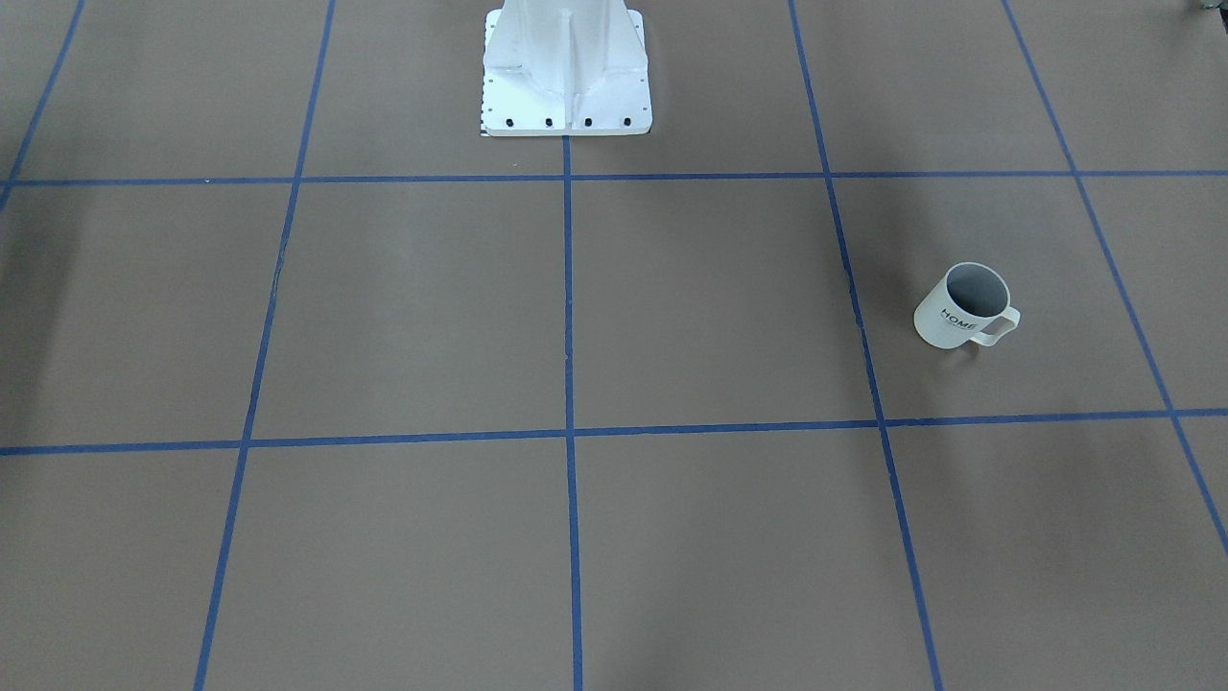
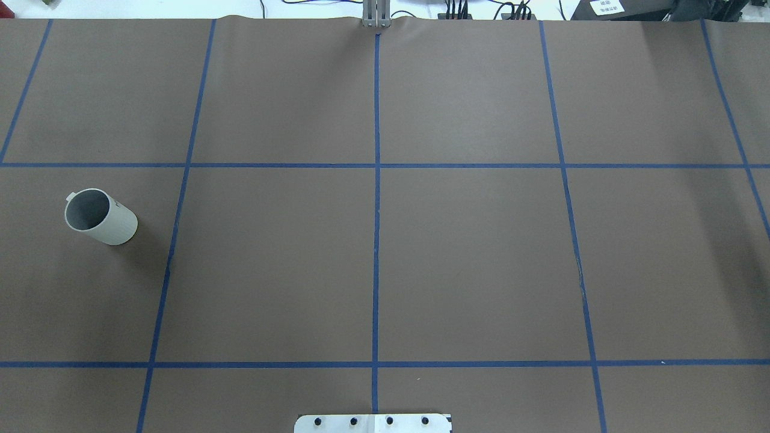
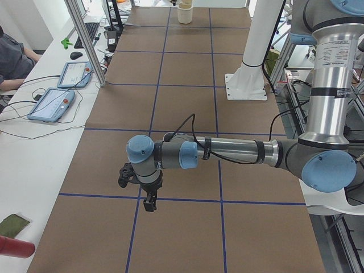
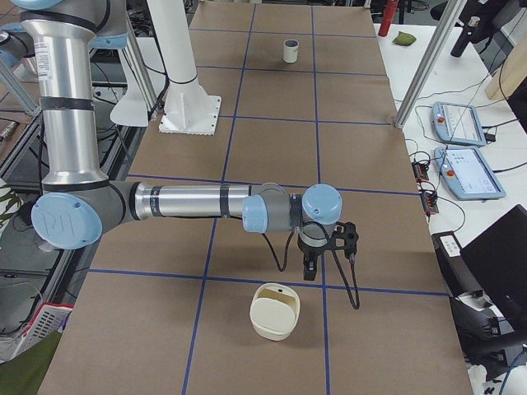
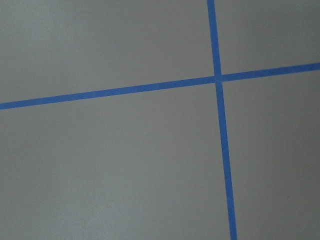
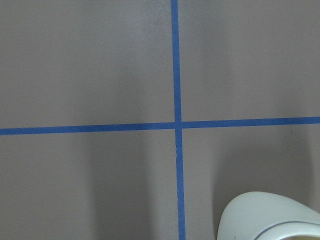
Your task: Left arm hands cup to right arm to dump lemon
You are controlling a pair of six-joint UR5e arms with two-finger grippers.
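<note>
The cup [image 1: 964, 309] stands upright on the counter [image 1: 672, 317], well to the pedestal's [image 1: 566, 77] left, handle turned away from it. We judge it stiff, smooth and breakable: pinch its wall, sparing the handle. The left end effector [image 3: 149, 203] and right end effector [image 4: 311, 270] hang clear of the cup; their opening we cannot tell.

The table [image 1: 710, 307] is covered in brown and crossed by a grid of blue lines [image 1: 568, 307]. The cup [image 1: 935, 326] is coloured off-white outside and grey inside, and is lettered "HOME" in black. The left arm [image 3: 233, 151] and right arm [image 4: 189, 202] are finished in silver-grey and capped in pale blue.
</note>
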